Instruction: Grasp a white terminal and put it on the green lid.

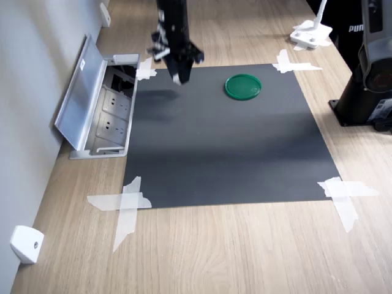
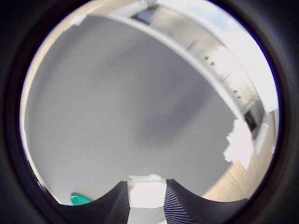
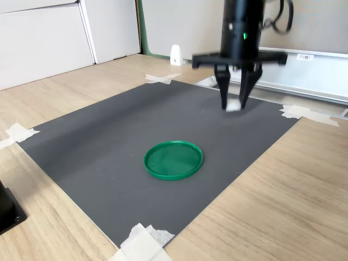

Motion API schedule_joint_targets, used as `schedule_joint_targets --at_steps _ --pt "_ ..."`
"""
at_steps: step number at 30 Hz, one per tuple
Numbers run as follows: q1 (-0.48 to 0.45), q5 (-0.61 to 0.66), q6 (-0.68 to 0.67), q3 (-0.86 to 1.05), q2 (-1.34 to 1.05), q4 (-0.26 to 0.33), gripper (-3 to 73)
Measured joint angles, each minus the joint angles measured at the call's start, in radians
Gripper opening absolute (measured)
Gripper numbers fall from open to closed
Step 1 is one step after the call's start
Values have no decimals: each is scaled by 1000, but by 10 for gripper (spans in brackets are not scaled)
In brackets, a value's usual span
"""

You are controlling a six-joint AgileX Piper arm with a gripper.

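The gripper (image 3: 232, 103) is held above the dark mat (image 3: 109, 147), clear of its surface, near the mat's far edge in the second exterior view. A white terminal (image 3: 233, 106) is clamped between the two black fingers (image 3: 223, 89), seen as a small white block at the fingertips in the second exterior view and again in the wrist view (image 2: 146, 193), where it is squeezed between the ribbed finger pads (image 2: 175, 205). In the first exterior view the same gripper (image 1: 177, 76) is seen blurred above the mat's far-left corner, with a white bit at its tip.

The green lid (image 1: 243, 86) is lying flat on the mat, empty, well apart from the gripper: to the gripper's right in the first exterior view, nearer and to the left in the second exterior view (image 3: 173, 160). Only a sliver of it (image 2: 80, 200) is caught at the edge of the wrist view.

The mat is fixed to a wooden table (image 1: 233, 251) with white tape strips (image 1: 125, 205) at its corners. An open metal socket box (image 1: 101, 110) is set in the table at the mat's left in the first exterior view. A white wedge (image 1: 26, 244) is sitting at the near left corner of the table in that view. A black stand (image 1: 367, 79) is standing at the first exterior view's right.
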Motion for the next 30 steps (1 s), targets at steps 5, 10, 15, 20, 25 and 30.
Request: schedule_joint_targets --at_steps 5,10,15,20,25,30 --pt "0 83 27 18 -171 35 270" --pt "0 100 0 154 -341 50 270" --pt "0 69 -68 361 -485 45 270" --pt "0 11 -79 492 -528 -11 270" --pt "0 -91 -55 580 -528 -69 270" --pt "-1 -187 -29 628 -496 -81 270"
